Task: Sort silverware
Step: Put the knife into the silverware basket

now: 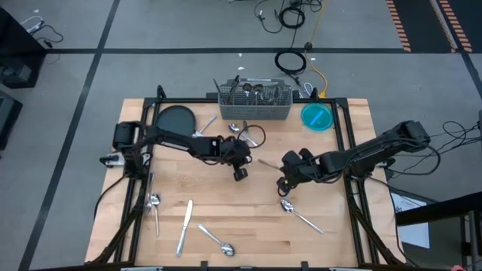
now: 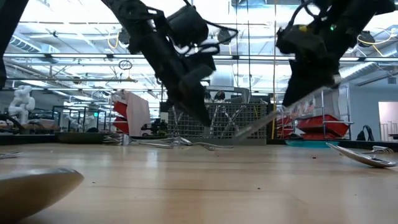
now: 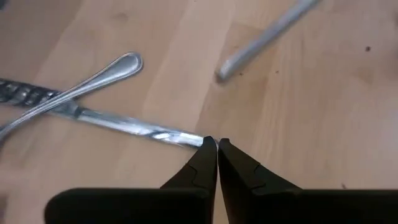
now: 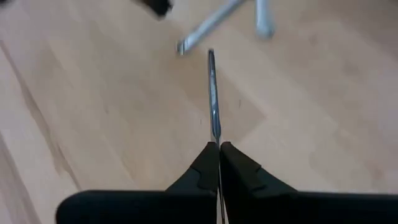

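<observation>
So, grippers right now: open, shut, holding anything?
Left gripper: nearly shut, holding nothing, tips beside a knife on the table.
Right gripper: shut on a thin piece of silverware, held above the table.

Even, bright overhead light falls on the wooden table [image 1: 248,218] in the high view, with only soft, short shadows under the arms. In the low view the ceiling lamps and bright hall behind turn both arms into dark silhouettes, and the near tabletop and a spoon bowl [image 2: 37,186] are out of focus. Both wrist views are soft, with blurred cutlery and pale glare on the wood.
</observation>
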Tool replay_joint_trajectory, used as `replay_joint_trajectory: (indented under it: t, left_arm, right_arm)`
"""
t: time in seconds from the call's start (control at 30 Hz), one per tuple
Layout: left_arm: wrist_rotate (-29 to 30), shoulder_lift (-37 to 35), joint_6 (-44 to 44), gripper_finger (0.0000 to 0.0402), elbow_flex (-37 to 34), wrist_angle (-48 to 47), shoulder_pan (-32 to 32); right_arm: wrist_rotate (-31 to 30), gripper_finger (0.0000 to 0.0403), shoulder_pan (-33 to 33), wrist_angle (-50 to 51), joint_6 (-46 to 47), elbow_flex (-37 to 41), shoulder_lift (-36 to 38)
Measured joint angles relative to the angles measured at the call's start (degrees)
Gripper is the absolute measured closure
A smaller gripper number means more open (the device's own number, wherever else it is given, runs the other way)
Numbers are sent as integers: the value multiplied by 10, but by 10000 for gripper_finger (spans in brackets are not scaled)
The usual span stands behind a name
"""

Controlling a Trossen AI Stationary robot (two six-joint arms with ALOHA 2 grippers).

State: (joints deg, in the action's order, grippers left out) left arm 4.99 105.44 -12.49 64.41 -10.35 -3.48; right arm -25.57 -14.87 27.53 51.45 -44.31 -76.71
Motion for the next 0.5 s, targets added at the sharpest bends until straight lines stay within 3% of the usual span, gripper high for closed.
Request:
replay_joint_trajectory:
  t: [0.27, 0.5]
  left_arm:
    - [-1, -83, 25, 377, 1, -43, 0]
    - [-2, -175, 30, 377, 1, -96, 0]
  right_arm:
    - [-84, 402, 32, 18, -13, -18, 71]
    - [-90, 403, 124, 57, -181, -144, 45]
